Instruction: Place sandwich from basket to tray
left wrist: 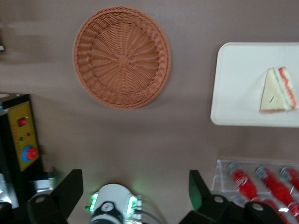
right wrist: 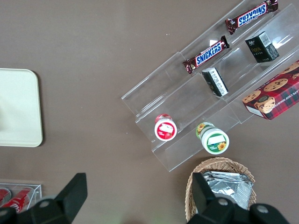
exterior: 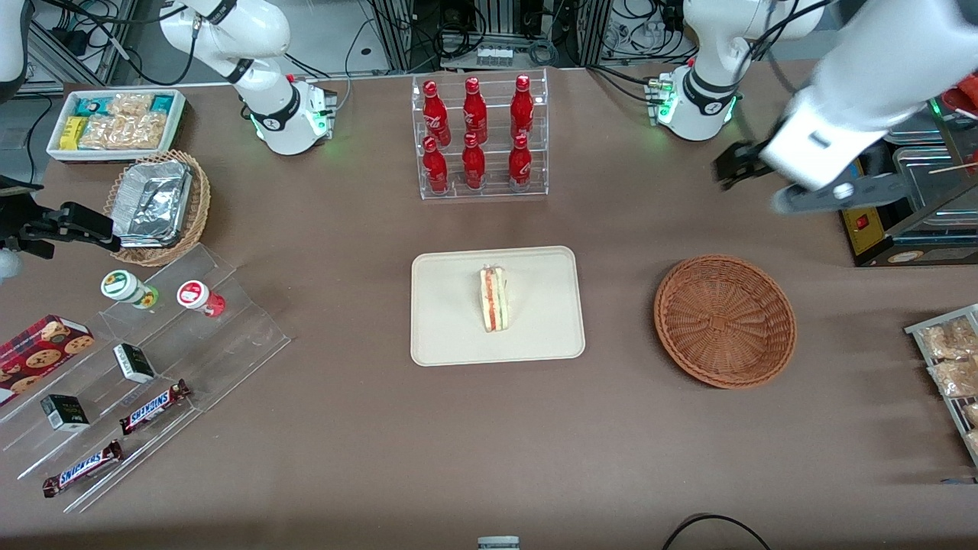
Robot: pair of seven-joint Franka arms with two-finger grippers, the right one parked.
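The sandwich (exterior: 494,298) lies on its side on the cream tray (exterior: 451,328) at the table's middle, with its red and green filling showing. It also shows in the left wrist view (left wrist: 278,91) on the tray (left wrist: 238,93). The reddish-brown wicker basket (exterior: 724,321) sits beside the tray toward the working arm's end and holds nothing; the wrist view shows it too (left wrist: 122,56). My gripper (exterior: 735,164) hangs high above the table, farther from the front camera than the basket, near its arm's base. Its fingers (left wrist: 70,189) stand wide apart and hold nothing.
A clear rack of red bottles (exterior: 480,137) stands farther back than the tray. A yellow and black box with a red button (exterior: 863,225) sits near the gripper. A snack rack (exterior: 951,359), acrylic steps (exterior: 153,367), a tan foil-tray basket (exterior: 157,202) and a white bin (exterior: 114,122) line the table's ends.
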